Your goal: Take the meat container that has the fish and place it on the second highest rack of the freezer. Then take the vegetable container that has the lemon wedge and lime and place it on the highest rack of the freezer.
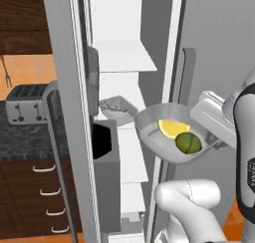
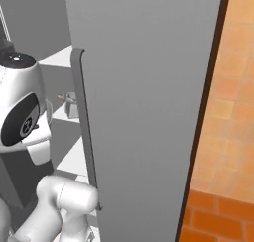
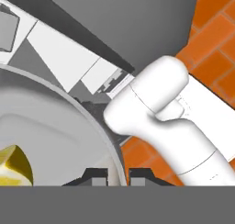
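Observation:
My gripper (image 1: 211, 141) is shut on the right rim of the grey vegetable container (image 1: 159, 122), holding it tilted in the air in front of the open freezer. A yellow lemon wedge (image 1: 172, 128) and a green lime (image 1: 188, 143) lie inside it. In the hand view the container's rim (image 3: 98, 126) runs between my fingertips, my gripper (image 3: 118, 175) is clamped on it, and the lemon wedge (image 3: 16, 165) shows at lower left. The meat container (image 1: 118, 109) sits on a white freezer rack, just left of and behind the held one. Its contents are too small to make out.
A white rack (image 1: 127, 58) sits above the meat container, with more racks (image 1: 132, 157) below. The freezer's open door (image 1: 69, 112) stands to the left, and the shut grey fridge door with its handle (image 1: 187, 77) to the right. A toaster (image 1: 25, 102) rests on the dark counter.

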### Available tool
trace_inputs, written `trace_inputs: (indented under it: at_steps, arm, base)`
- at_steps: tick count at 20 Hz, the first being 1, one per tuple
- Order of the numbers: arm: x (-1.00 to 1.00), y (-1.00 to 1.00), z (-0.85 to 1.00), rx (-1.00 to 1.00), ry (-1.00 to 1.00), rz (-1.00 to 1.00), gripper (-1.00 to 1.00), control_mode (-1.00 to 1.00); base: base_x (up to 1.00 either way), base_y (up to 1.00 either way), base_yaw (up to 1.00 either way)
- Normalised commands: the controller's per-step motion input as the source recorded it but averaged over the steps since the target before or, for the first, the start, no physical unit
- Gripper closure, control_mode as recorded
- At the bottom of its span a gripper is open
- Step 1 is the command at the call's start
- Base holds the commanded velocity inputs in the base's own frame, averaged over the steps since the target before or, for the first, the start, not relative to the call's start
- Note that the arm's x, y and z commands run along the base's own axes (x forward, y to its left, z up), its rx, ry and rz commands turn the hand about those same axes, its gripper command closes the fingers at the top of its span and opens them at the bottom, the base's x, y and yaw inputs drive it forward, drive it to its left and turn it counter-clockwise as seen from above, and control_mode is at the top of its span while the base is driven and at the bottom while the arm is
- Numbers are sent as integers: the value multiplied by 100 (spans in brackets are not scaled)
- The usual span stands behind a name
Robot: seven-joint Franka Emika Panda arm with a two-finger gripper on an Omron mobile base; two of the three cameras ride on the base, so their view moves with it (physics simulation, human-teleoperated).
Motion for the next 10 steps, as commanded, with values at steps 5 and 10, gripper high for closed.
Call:
trace_inputs:
  at_steps: [5, 10]
  arm:
    - [1, 26, 17, 2, 0, -4, 100, -100]
    - [0, 28, 43, 0, -6, -47, 100, -100]
  base:
    - [19, 36, 0]
    - [0, 0, 0]
